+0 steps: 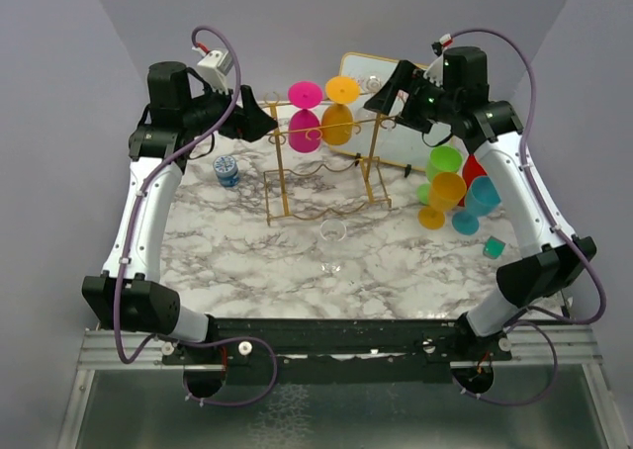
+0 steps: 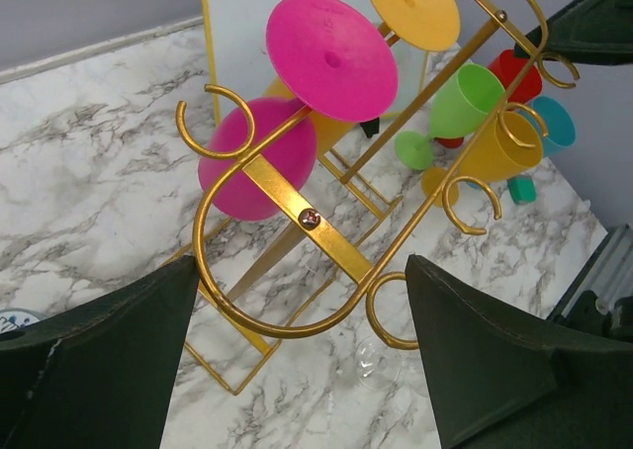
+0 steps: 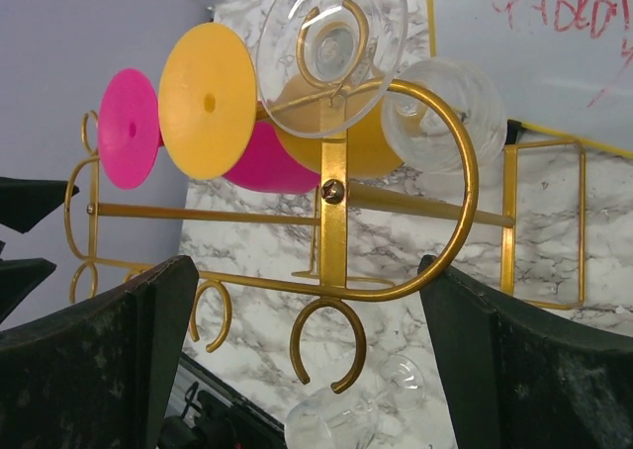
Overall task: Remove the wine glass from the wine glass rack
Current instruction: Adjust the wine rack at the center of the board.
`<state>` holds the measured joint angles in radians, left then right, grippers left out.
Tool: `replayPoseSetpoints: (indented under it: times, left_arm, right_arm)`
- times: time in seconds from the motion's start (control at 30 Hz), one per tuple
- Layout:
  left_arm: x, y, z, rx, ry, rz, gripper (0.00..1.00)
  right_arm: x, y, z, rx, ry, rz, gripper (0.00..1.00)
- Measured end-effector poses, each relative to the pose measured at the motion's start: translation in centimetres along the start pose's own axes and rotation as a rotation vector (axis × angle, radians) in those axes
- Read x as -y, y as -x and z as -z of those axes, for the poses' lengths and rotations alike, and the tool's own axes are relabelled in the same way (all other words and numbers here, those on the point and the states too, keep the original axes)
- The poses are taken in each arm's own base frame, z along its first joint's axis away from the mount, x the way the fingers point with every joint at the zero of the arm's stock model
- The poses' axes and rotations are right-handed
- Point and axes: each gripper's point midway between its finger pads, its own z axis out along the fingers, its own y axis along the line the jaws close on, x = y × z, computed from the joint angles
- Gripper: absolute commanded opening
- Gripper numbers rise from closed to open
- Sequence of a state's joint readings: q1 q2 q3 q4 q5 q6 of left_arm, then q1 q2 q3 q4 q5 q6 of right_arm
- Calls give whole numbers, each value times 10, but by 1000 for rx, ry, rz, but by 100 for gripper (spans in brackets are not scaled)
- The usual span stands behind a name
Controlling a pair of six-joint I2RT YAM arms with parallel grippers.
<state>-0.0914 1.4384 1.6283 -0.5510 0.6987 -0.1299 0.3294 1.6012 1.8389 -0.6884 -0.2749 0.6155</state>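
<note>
Right wrist view, facing one end of the wine glass rack. The right gripper stands with jaws spread wide and holds nothing. The rack's end scroll lies in line with the gap, touching neither finger. The clear wine glass hangs inverted at this end of the rack, foot toward the camera and bowl beyond it. It lies ahead of the jaws, past the scroll, not between the fingers. The orange glass and pink glass hang next along the same rails.

Left wrist view: the left gripper, likewise wide open and empty, faces the opposite end, where the pink glass is nearest. The task does not say which glass is meant.

Hazards, as judged:
- (a) Jaws closed on their present line would meet gold wire before glass.
- (b) Each foot is captive over the rails. A pull across them rather than out along them would drag the thin-wire rack, which looks light enough to tip and shed its other glasses.
- (c) Arms working from both ends could shove the rack against each other.
- (d) Smooth clear glass may slip from a shallow pinch.
</note>
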Motion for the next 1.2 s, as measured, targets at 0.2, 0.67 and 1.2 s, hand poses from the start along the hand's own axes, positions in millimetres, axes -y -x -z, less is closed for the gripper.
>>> replayPoseSetpoints:
  times: [0.2, 0.67, 1.2]
  left_arm:
    - [9, -1, 2, -6, -54, 8, 84]
    - [48, -16, 22, -22, -180, 55, 84]
    - [69, -24, 50, 3, -175, 38, 84]
  right_arm:
    - [0, 4, -11, -29, -5, 19, 100]
    - [-5, -14, -20, -115, 61, 8, 100]
    - [-7, -52, -3, -180, 148, -18, 100]
